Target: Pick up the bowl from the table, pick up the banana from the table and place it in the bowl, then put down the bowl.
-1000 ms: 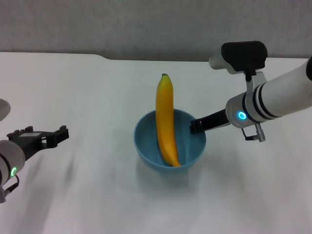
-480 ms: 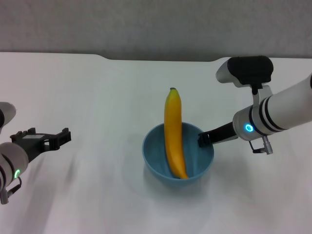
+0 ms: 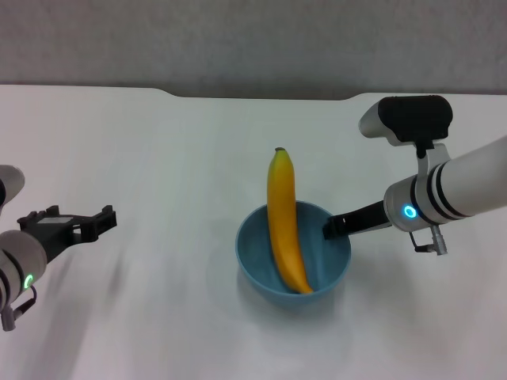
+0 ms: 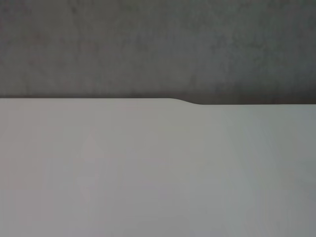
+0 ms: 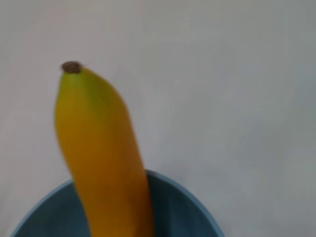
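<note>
Three views, taken in order.

Head view: I see the bowl [image 3: 294, 257] near the middle of the surface [image 3: 158, 158], with the banana [image 3: 285, 224] lying in it, lower end on the bowl floor and stem end leaning out over the far rim, since the fruit is longer than the bowl is wide. My right tool [image 3: 329, 227] is opening at the bowl's right rim, so I judge the bowl is being let go. I cannot tell whether its base touches the surface. My left tool [image 3: 83, 223] hangs open and empty, well apart at the left.

Left wrist view: only bare surface and its notched far edge.

Right wrist view: the banana rises out of the bowl, dark stem tip uppermost.

No brand, label or writing is legible in any view.
</note>
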You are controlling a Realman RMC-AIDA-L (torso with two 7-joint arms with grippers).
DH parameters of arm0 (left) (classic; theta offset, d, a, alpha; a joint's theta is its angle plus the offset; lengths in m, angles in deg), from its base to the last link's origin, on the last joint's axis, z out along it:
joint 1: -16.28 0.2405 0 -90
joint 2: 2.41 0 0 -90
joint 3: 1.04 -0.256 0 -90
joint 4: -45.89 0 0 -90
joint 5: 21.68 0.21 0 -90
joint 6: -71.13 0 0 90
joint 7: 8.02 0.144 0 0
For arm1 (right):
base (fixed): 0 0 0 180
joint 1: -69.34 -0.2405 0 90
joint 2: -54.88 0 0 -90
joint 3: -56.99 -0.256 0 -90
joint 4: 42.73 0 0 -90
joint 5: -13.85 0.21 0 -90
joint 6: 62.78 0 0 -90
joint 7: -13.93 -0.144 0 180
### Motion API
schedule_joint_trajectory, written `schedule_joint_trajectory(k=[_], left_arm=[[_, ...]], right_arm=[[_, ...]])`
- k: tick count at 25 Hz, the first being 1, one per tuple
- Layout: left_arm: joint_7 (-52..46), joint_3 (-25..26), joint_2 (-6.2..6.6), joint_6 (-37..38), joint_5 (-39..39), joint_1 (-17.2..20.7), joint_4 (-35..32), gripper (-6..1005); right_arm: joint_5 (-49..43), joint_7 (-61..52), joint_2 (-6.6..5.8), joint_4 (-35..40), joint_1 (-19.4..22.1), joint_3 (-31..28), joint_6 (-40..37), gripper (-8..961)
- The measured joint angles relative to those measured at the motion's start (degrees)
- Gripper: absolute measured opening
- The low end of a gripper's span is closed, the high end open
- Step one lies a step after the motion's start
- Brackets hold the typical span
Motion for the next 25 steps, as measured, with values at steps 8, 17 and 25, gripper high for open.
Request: schedule_joint_trajectory(k=[8, 17, 25], left_arm=[[-0.51, 0.18, 0.00, -0.24, 0.14, 0.35, -0.49, 907], [-0.52, 0.31, 0.00, -0.98, 0.27, 1.73, -0.58, 907], [-0.59, 0.29, 0.00, -6.65, 0.28, 4.68, 0.15, 907]], right_arm=[[-0.04, 0.25, 0.02, -7.02, 3.85, 1.85, -0.67, 198], [-5.51, -0.99, -0.52, -16.52, 10.22, 1.39, 0.97, 486], [-15.29, -1.50, -0.26, -31.87, 18.02, 0.93, 0.52, 780]])
